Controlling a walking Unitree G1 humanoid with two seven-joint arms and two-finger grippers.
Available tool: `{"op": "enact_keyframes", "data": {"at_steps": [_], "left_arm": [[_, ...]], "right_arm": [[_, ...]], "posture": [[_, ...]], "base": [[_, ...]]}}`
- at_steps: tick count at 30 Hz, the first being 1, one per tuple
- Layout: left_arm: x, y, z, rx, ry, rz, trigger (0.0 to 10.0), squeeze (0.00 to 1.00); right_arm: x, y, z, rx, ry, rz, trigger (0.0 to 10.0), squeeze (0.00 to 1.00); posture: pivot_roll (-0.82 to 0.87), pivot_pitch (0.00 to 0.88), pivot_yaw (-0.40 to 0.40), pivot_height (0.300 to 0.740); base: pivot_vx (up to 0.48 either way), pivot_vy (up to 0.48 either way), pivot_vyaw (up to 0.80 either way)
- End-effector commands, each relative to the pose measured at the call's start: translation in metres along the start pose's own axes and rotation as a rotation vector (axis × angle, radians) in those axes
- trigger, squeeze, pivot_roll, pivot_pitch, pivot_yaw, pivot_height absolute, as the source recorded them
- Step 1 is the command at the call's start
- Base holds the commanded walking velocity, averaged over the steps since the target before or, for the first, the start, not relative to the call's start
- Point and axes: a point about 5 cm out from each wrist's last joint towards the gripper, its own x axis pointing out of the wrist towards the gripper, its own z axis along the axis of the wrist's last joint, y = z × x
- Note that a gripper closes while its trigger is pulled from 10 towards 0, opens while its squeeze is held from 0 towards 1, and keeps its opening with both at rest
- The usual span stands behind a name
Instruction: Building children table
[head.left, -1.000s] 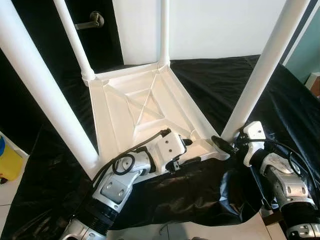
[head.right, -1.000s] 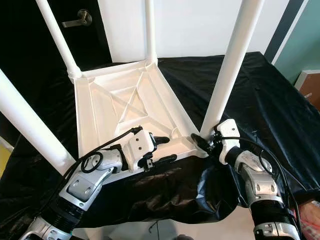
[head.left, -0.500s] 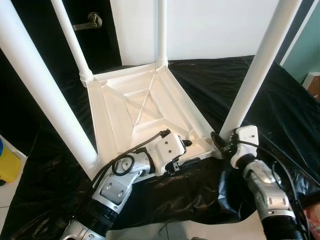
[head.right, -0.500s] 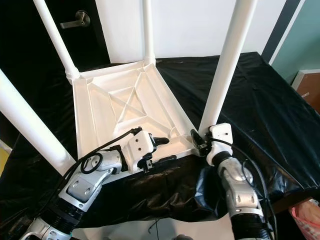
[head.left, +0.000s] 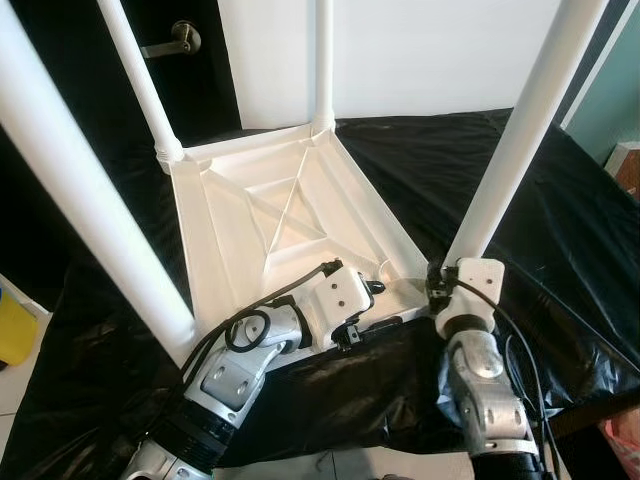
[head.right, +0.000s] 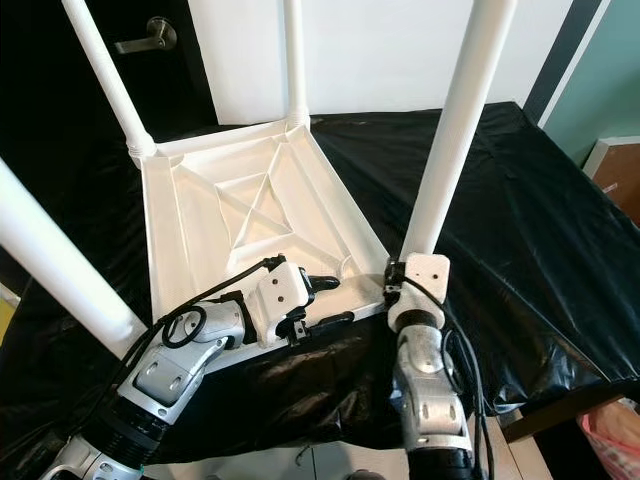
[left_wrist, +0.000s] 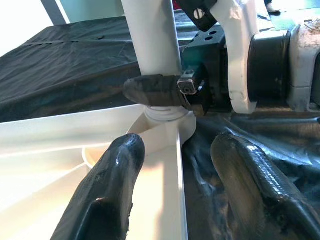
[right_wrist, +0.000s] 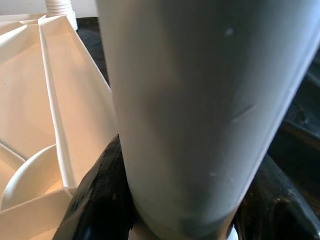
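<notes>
A white plastic children's table (head.left: 225, 235) lies upside down on black cloth, its legs pointing up. My left gripper (head.left: 383, 303) stands open at the table's near edge, one finger on each side of the thin rim (left_wrist: 178, 170). My right gripper (head.left: 434, 287) is shut on the near-right leg (head.left: 508, 150) at its base, by the table's corner. In the right wrist view the leg (right_wrist: 200, 110) stands between the two black fingers (right_wrist: 97, 200), which press on both its sides. One right finger (left_wrist: 160, 90) crosses the leg's foot in the left wrist view.
The black cloth (head.left: 520, 215) covers the whole work surface and hangs over the front edge near me. The thick near-left leg (head.left: 80, 190) rises close to my left arm. A dark door with a lever handle (head.left: 175, 40) stands behind; a yellow object (head.left: 12, 330) sits on the floor at left.
My right arm has swung in from the right to stand in front of the near-right leg, with the gripper staying at the leg's base. The left gripper has not moved.
</notes>
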Motion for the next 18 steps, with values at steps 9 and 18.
{"op": "enact_keyframes", "data": {"at_steps": [9, 18], "left_arm": [[0.000, -0.002, 0.000, -0.008, 0.003, 0.006, 10.0, 0.00], [0.000, -0.003, 0.000, -0.009, 0.001, 0.010, 10.0, 0.00]], "right_arm": [[-0.007, 0.004, -0.019, -0.024, 0.105, 0.009, 10.0, 0.00], [-0.006, -0.003, -0.003, -0.009, 0.013, 0.064, 10.0, 1.00]], "posture": [[-0.14, 0.071, 0.034, 0.740], [-0.14, 0.069, 0.029, 0.740]], "base": [[0.000, 0.000, 0.00], [0.000, 0.000, 0.00]]}}
